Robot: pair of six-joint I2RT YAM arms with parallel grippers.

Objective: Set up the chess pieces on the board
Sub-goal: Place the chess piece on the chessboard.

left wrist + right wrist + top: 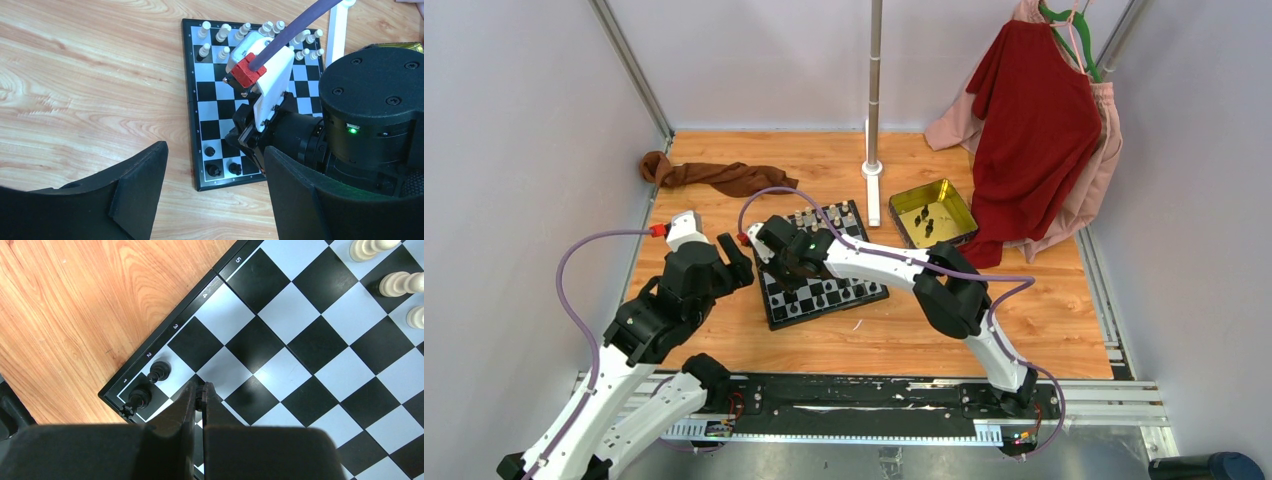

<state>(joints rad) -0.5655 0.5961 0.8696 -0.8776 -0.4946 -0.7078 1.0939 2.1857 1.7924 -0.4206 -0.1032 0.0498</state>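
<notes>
The board (864, 290) lies mid-table; it also shows in the left wrist view (207, 107) and the right wrist view (320, 350). Cream pieces (222, 34) line its far rows. Three black pieces (214, 170) stand at its near-left corner, and two of them show in the right wrist view (139, 397). My right gripper (200, 390) hovers just above that corner, shut on a small black piece (199, 396). My left gripper (215, 150) (736, 262) is open and empty, just left of the board.
A yellow-gold tin (954, 195) with a few black pieces (924, 218) sits right of the board. A brown cloth (714, 175) lies at the back left. A metal pole (874, 100) stands behind the board, and red and pink garments (1034, 130) hang at the back right.
</notes>
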